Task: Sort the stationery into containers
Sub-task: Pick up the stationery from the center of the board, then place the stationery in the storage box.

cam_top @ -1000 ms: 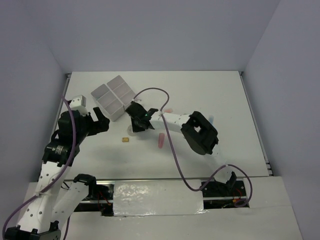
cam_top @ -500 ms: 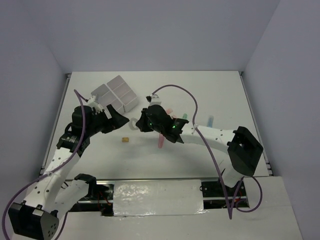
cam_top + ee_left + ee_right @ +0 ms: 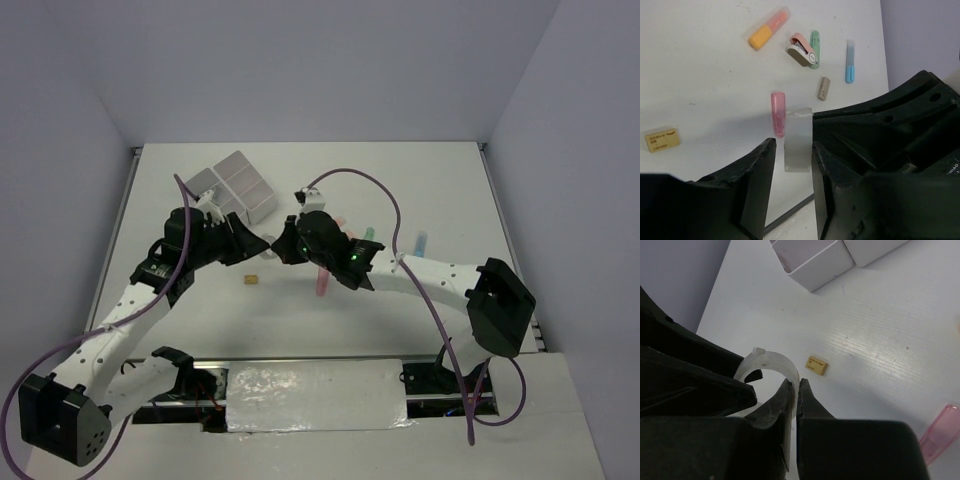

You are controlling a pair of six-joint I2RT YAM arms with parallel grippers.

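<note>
right end effector [image 3: 794, 386] tight on clear tape ring [image 3: 774, 360], left end effector [image 3: 792, 150] parted around it

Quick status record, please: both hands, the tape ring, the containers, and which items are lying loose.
left hand: open, fingers either side of the tape ring, with a slight gap on one side
right hand: shut on the tape ring's wall
tape ring: between the two hands, held by the right
containers: two white three-compartment blocks, beyond the left hand in the top view
loose items: orange marker, pink marker, green marker, light blue marker, tan eraser, grey eraser
</note>
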